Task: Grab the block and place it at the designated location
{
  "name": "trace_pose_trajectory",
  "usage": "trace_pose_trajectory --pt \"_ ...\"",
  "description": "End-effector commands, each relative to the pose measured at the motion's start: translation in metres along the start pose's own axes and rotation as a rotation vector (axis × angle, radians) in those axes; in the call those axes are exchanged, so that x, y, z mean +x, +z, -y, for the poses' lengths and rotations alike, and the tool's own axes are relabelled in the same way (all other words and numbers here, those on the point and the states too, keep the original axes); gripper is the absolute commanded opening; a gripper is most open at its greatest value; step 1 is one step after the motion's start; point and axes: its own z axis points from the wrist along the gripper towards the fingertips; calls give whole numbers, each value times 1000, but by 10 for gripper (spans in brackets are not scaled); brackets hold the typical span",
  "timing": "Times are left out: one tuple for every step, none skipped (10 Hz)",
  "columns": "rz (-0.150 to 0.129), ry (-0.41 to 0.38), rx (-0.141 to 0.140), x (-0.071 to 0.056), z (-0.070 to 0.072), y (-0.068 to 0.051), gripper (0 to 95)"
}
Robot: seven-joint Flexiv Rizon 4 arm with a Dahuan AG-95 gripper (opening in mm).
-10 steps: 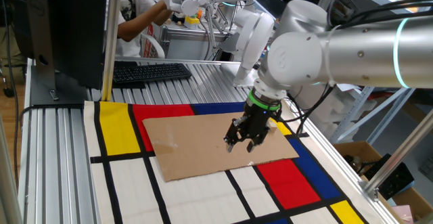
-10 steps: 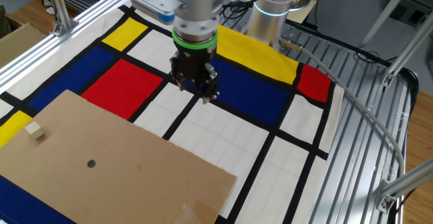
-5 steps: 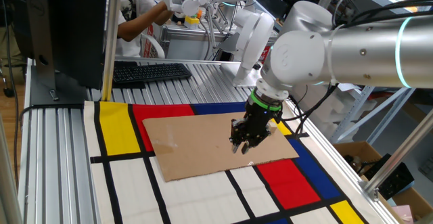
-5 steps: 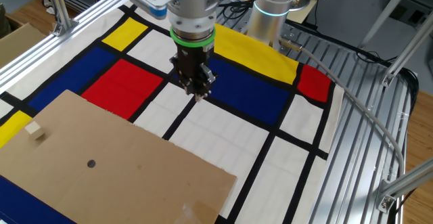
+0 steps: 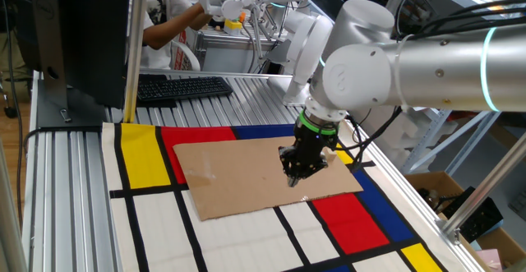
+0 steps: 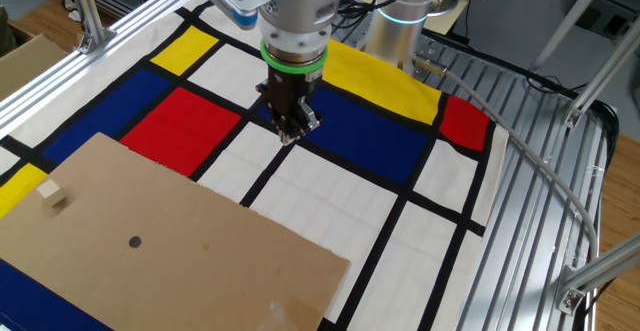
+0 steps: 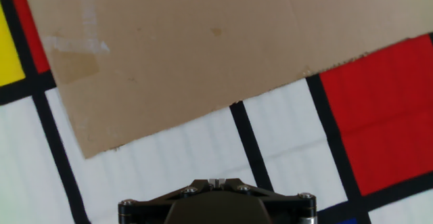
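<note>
Open run over counter (image 6: pixel 330 201) and cardboard sheet (image 6: pixel 190 246) between end effector (image 6: pixel 291 131) and block (image 6: pixel 53 194). Obstacles: aluminium frame rails (image 6: pixel 545 186) at edges; keyboard (image 5: pixel 181 86) behind.

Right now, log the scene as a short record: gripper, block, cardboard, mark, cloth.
gripper: hanging over the checked cloth, away from the block; fingers look close together, holding nothing
block: resting on the cardboard near its far corner, untouched
cardboard: flat on the cloth
mark: dark dot on the cardboard, apart from the block
cloth: red, blue, yellow and white panels with black lines
</note>
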Motion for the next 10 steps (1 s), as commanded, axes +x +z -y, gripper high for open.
trace_pose_trajectory --pt "2 1 3 1 1 1 0" --pt "1 0 -4 2 1 1 0" --pt "1 0 -1 2 1 2 0" --pt "1 3 -1 2 1 2 0" --pt "2 2 2 0 2 5 0" --pt "1 2 -1 -2 2 6 0" --pt "2 0 0 -6 3 7 0" --pt "-1 -2 -2 -14 4 11 0" --pt "1 -7 1 -24 6 15 0" --pt "1 -11 1 -37 9 21 0"
